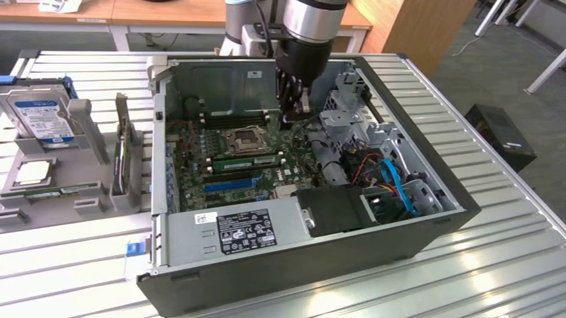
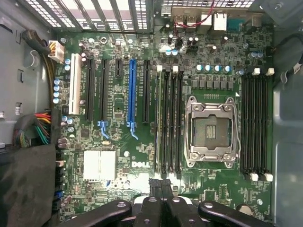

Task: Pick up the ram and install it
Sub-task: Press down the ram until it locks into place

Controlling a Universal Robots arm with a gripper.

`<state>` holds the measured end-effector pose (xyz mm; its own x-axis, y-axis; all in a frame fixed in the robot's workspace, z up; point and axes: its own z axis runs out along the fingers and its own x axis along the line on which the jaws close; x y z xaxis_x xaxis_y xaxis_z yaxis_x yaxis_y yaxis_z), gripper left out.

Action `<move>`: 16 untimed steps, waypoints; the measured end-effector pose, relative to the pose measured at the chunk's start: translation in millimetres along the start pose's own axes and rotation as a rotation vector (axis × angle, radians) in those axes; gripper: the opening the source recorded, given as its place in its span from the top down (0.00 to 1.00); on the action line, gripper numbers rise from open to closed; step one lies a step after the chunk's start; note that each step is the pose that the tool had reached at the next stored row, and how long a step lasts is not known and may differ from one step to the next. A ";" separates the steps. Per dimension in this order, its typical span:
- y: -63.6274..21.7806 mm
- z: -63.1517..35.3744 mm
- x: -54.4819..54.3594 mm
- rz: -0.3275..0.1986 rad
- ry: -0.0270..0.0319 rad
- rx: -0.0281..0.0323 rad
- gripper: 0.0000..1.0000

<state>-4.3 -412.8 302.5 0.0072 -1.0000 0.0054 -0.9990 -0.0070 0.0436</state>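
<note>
gripper [image 1: 295, 109] clenched, nothing visibly held; ram [image 1: 245, 161] lies lower-left of it in the exterior view, long axis left-right, apparently in a slot.

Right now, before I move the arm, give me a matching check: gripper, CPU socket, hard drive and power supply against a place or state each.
1 gripper
2 CPU socket
3 hard drive
4 power supply

A standing in the rack outside the case
B shut, over the motherboard
C grey box with a black label
D between two banks of memory slots

Pairs: 1-B, 2-D, 3-A, 4-C
</note>
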 end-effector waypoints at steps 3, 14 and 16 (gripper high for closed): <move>-0.1 1.8 0.0 0.000 0.0000 0.0000 0.90; -0.5 10.2 0.0 0.000 0.0001 -0.0001 0.90; -0.5 12.0 -0.1 0.000 0.0000 -0.0001 0.90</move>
<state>-4.3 -412.8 290.5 0.0072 -1.0000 0.0054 -0.9990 -0.0070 0.0437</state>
